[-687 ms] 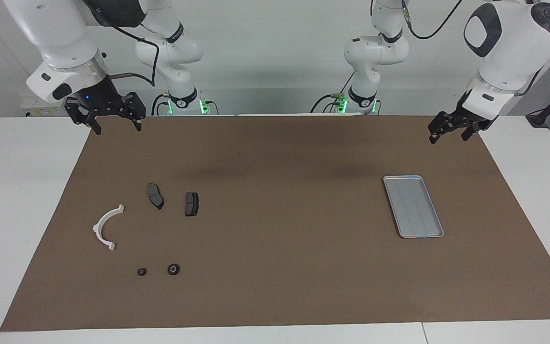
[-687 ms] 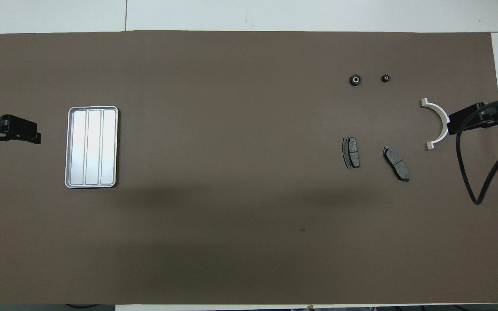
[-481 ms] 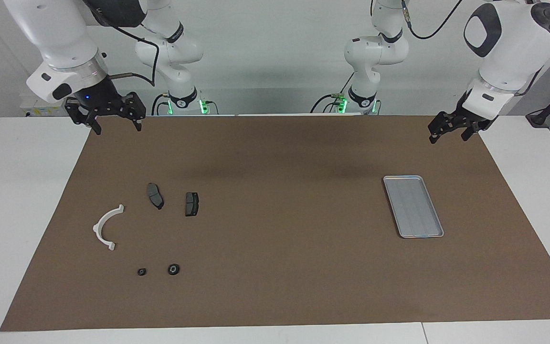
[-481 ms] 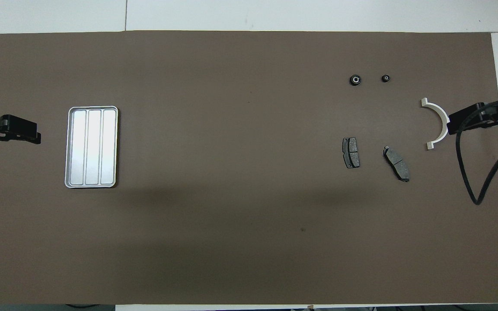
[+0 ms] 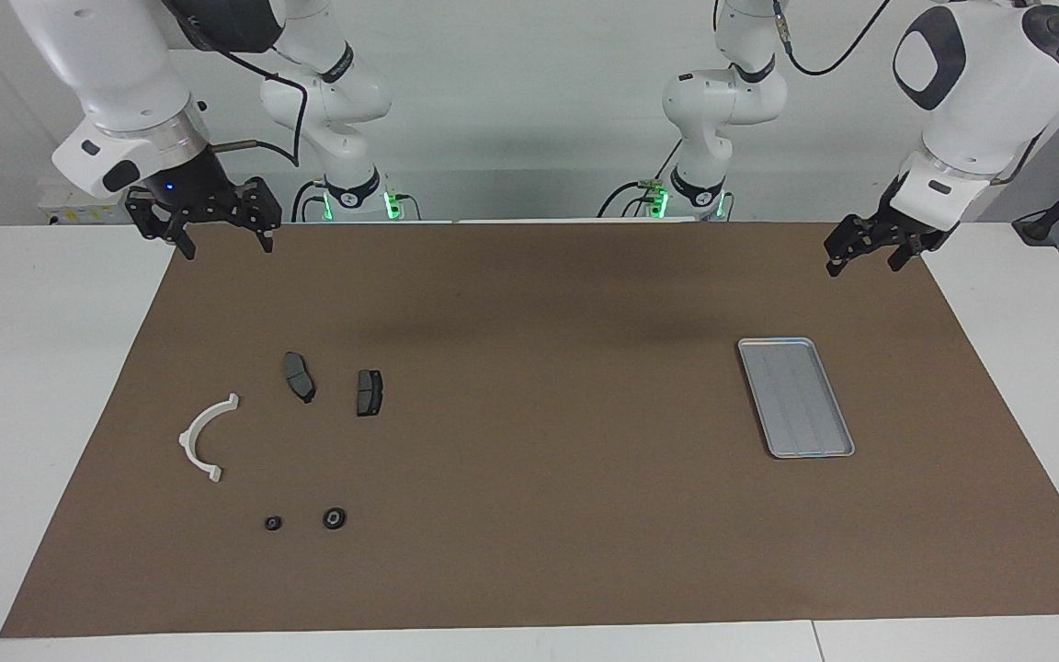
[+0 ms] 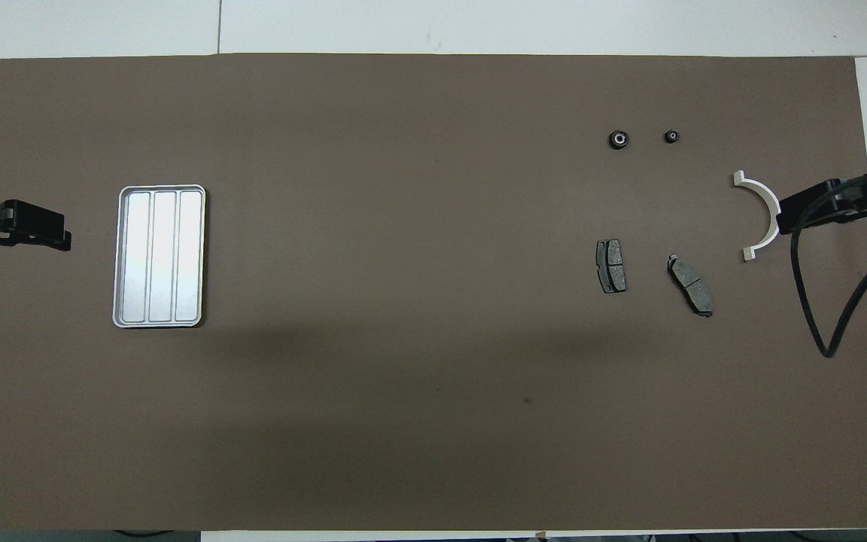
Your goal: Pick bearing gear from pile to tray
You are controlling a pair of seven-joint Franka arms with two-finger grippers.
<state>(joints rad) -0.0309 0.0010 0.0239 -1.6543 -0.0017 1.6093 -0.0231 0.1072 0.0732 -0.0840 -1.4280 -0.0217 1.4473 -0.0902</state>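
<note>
The pile lies toward the right arm's end of the brown mat: a white half-ring bracket [image 5: 203, 439] [image 6: 759, 218], two dark grey pads [image 5: 299, 376] [image 5: 369, 393], and two tiny black round pieces farthest from the robots. The larger round piece, the bearing gear [image 5: 335, 519] [image 6: 619, 139], has a pale centre; a smaller one [image 5: 273, 523] [image 6: 671, 136] lies beside it. The silver tray [image 5: 796, 397] [image 6: 159, 256] sits empty toward the left arm's end. My right gripper [image 5: 226, 246] [image 6: 783, 220] hangs open high over the mat's end by the white bracket. My left gripper [image 5: 860, 267] [image 6: 61, 237] hangs open over the other end, holding nothing.
The brown mat [image 5: 539, 478] covers most of the white table [image 5: 42, 386]. A black cable [image 6: 817, 301] loops down from the right arm over the mat's edge near the bracket. Nothing lies on the mat between the pile and the tray.
The right arm has shifted a trace, its cable loop with it. The left arm, the parts and the tray have not moved.
</note>
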